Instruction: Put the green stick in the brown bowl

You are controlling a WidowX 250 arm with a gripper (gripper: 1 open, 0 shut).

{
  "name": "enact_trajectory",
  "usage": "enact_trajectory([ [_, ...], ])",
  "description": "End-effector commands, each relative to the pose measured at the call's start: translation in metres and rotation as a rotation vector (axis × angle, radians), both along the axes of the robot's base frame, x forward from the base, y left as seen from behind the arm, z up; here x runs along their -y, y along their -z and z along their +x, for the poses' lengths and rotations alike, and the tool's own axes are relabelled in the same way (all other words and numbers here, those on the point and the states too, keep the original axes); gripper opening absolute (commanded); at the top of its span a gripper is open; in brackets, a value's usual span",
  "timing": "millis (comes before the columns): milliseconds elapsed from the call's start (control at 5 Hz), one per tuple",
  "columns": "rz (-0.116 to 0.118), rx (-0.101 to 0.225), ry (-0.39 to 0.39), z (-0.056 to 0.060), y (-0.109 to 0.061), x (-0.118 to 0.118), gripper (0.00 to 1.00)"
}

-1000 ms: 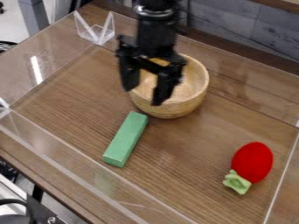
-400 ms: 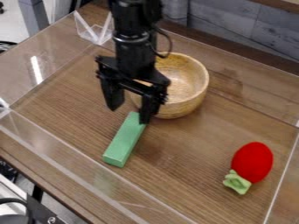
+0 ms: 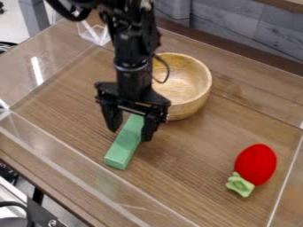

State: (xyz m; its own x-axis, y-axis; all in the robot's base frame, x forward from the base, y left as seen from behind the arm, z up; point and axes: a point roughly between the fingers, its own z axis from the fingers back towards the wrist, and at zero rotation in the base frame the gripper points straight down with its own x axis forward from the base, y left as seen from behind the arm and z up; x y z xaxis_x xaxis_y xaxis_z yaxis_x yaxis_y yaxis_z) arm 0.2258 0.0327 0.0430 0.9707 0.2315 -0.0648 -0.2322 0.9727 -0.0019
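1. Fingers (image 3: 108, 112) of the black hand (image 3: 129, 121) stood spread wide, pointing straight down, one on each side of the upper end of the green stick (image 3: 126, 142).
2. Nothing was gripped: the hand was wide apart and the stick lay flat on the bench (image 3: 201, 146), with visible gaps between it and the fingertips as far as the view allowed.
3. The green stick ran from between the fingers down and slightly toward the near-left of the hand, its far end sitting under the hand and its near end well clear of it.
4. Whether the fingertips touched the wooden surface could not be told from this angle.
5. The brown bowl (image 3: 190, 86) sat just behind and to the right of the hand, upright, its hollow showing pale wood; the arm (image 3: 133, 44) rose in front of its left rim and hid part of it.
6. The stick and the bowl lay near each other but apart, the hand standing between them.
7. Well off to the right and nearer the camera than the hand lay a red toy (image 3: 254, 164) with a small light-green base (image 3: 242, 186), clear of everything else.
8. A clear plastic wall (image 3: 35, 133) ringed the bench top, its near-left edge passing left of the hand.
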Motion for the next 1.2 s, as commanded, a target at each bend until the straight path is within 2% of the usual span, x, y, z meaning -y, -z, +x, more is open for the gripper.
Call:
enact_trajectory([
  [0,0.004,0.041,-0.073,0.004,0.009,-0.006,1.00],
  [200,-0.002,0.050,-0.085,-0.002,0.016,-0.012,0.00],
  [400,-0.013,0.055,-0.082,-0.008,0.018,-0.016,0.00],
  [800,-0.033,0.059,-0.123,-0.002,0.022,-0.009,0.00],
  [1000,-0.043,0.060,-0.064,0.003,0.023,-0.006,0.00],
])
